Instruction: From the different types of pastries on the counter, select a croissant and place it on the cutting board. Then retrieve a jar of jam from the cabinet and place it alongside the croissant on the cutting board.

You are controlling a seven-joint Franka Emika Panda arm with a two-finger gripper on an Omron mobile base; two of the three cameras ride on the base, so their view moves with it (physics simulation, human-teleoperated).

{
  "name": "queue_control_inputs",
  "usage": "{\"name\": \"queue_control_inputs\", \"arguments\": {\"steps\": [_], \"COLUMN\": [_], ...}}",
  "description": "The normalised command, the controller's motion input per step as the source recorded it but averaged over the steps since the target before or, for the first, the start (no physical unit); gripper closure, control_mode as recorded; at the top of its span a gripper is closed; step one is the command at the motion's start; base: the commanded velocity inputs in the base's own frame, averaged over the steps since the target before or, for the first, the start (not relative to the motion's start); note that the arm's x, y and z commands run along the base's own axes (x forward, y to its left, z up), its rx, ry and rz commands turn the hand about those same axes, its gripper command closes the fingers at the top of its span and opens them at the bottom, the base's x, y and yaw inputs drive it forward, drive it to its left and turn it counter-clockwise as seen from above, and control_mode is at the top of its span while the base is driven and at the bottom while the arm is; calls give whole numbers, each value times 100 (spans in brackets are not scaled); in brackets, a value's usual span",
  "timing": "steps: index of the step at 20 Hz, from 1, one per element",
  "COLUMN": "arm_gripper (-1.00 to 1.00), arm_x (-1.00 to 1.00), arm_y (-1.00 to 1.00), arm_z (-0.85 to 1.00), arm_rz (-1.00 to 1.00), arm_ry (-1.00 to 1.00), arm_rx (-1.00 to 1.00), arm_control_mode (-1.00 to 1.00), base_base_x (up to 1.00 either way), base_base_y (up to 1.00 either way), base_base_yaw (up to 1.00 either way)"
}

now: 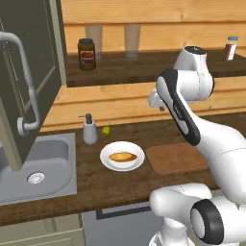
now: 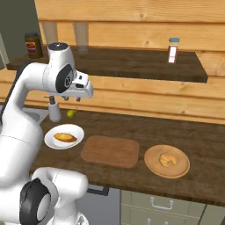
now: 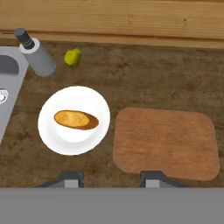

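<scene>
A croissant [image 2: 166, 159] lies on a round wooden plate [image 2: 185, 169] at the right of the counter. To its left is the bare brown cutting board [image 1: 175, 157] [image 2: 110, 150] [image 3: 166, 142]. Left of the board, a white plate [image 1: 106, 161] [image 2: 50, 143] [image 3: 48, 135] holds an oblong golden pastry [image 1: 122, 156] [image 2: 65, 137] [image 3: 76, 119]. A dark jar of jam [image 1: 87, 54] [image 2: 31, 45] stands at the left end of the cabinet shelf. My gripper [image 2: 72, 99] [image 3: 113, 179] hangs open and empty high above the counter, between the white plate and the board.
A grey soap dispenser [image 1: 89, 129] [image 3: 37, 59] and a small green fruit [image 1: 105, 129] [image 3: 73, 57] sit by the back wall. The sink [image 1: 62, 163] is on the left, beside the open cabinet door [image 1: 41, 48]. A blue-capped bottle [image 2: 173, 50] stands on the shelf's right.
</scene>
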Motion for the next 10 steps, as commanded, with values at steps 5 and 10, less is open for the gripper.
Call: {"name": "queue_control_inputs", "arguments": {"steps": [5, 10], "arm_gripper": [-100, -100], "arm_x": [2, -20], "arm_y": [-25, -77], "arm_z": [0, 0], "arm_rz": [3, -7], "arm_ry": [-3, -1], "arm_rx": [1, 1], "arm_control_mode": [-100, -100], "base_base_x": [0, 0], "base_base_y": [0, 0], "base_base_yaw": [0, 0]}}
